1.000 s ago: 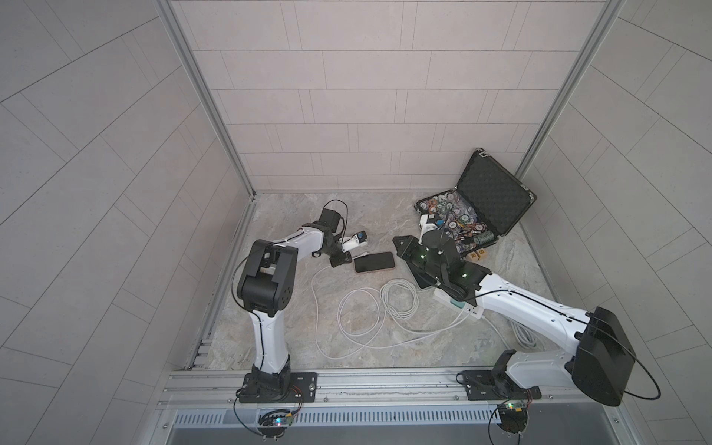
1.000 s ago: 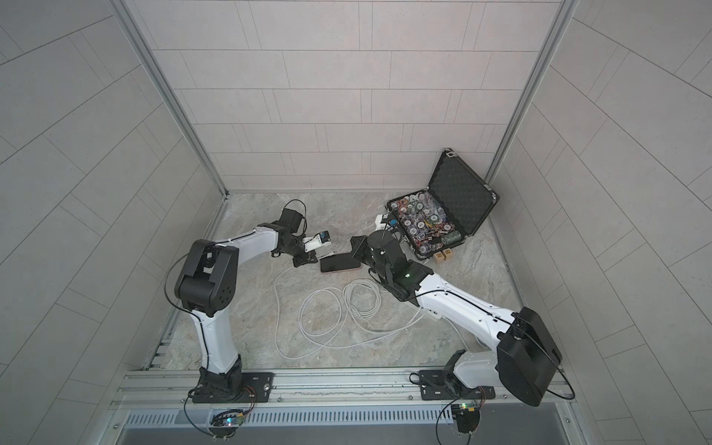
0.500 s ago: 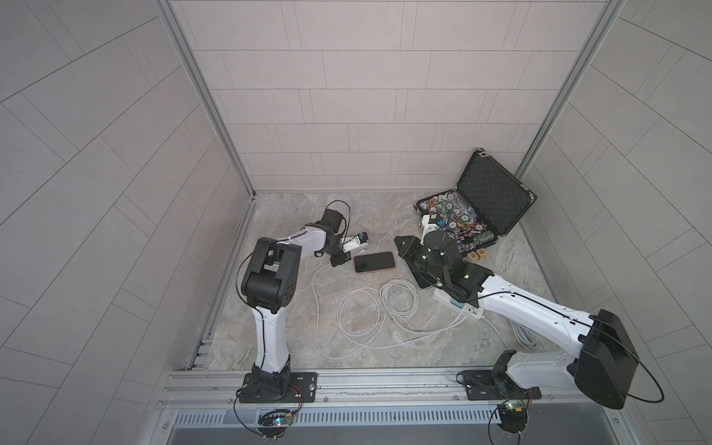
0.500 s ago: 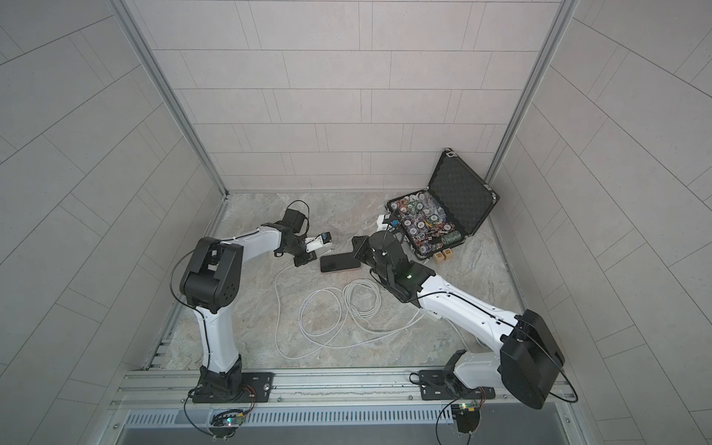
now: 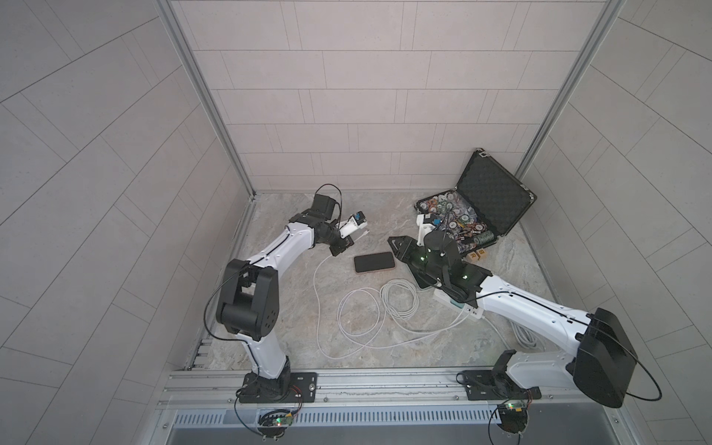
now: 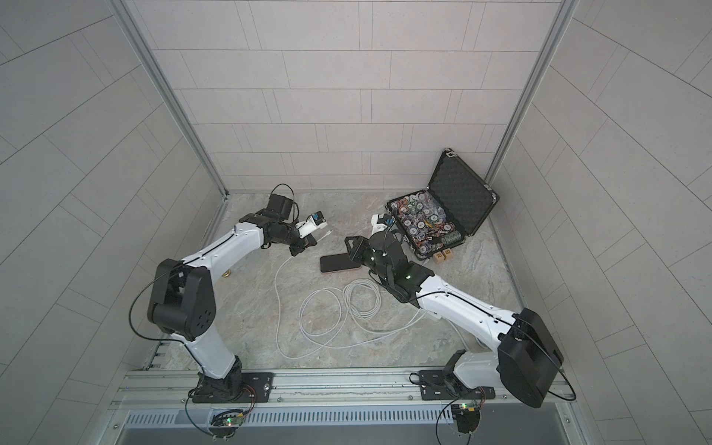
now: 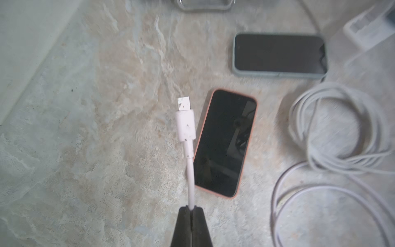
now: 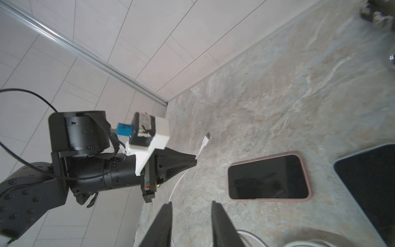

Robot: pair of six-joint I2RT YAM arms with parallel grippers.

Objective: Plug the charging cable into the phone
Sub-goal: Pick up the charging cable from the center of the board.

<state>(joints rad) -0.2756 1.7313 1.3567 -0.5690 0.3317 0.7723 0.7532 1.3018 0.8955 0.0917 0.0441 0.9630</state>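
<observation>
Phone (image 7: 224,143) lies flat near looped charging cable (image 7: 329,87) and second phone (image 7: 280,54).

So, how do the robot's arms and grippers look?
The left arm and right arm: white links, black joint housings, thin black cables. Green lights on the right one. The left gripper and right gripper: black, tapering jaws; a white bracket with a blue connector sits above the left.

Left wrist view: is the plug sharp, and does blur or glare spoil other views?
Left wrist view: the charging cable's plug is sharp, its coils smear. Right wrist view: the phone is crisp, screen mirroring dim shapes. Both top views: even light, straight wall lines.
</observation>
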